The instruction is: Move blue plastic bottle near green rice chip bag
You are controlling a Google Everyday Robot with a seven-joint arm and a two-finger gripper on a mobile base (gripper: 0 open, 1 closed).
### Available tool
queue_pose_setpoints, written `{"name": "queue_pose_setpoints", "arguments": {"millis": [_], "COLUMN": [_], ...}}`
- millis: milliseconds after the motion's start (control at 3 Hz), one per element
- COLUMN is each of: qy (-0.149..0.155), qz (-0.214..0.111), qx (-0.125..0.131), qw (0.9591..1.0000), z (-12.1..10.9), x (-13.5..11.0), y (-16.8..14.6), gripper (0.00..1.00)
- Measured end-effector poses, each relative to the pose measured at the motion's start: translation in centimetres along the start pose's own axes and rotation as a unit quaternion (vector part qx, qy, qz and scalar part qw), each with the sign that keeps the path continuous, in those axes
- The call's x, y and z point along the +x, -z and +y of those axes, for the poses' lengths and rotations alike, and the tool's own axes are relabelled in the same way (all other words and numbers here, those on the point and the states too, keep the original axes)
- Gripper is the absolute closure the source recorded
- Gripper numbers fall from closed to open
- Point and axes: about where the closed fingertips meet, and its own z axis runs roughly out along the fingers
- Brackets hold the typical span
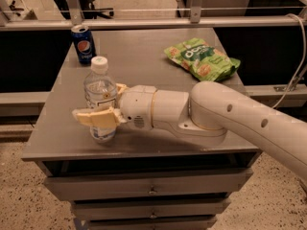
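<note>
My hand (100,111) sits at the lower left of the frame, pinched on the blue plastic bottle (99,87): the near tan finger (93,117) lies across the front of the bottle's lower body and the far one shows just behind its right side, so I read this as a firm sideways grip below the label. The bottle stands upright with its white cap on top and its base looks to be down on the surface (144,51), close to the front left edge. I judge the low grip sensible, since a tall, light bottle tips easily if held near the cap. The white arm (230,119) comes in from the lower right and lies low over the front of the surface. The green rice chip bag (201,59) rests flat at the upper right, well apart from the bottle, so the carry has to cross most of the top, rising enough not to drag. A Pepsi can (83,43) stands at the upper left, behind the bottle and clear of that path. The surface is a grey cabinet top with drawers (148,188) beneath, a metal rail (144,23) behind it, and speckled floor (19,195) around it.
</note>
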Motion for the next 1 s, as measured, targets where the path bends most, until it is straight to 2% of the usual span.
{"name": "queue_pose_setpoints", "arguments": {"millis": [333, 667, 1000], "qy": [-0.024, -0.031, -0.023], "qz": [-0.005, -0.005, -0.004], "qx": [0.045, 0.056, 0.069], "qw": [0.9987, 0.9979, 0.9974], "z": [-3.6, -4.6, -4.9], "x": [-1.2, -1.2, -1.6], "y": [4.4, 5.5, 6.3], "gripper": [1.0, 1.0, 1.0]}}
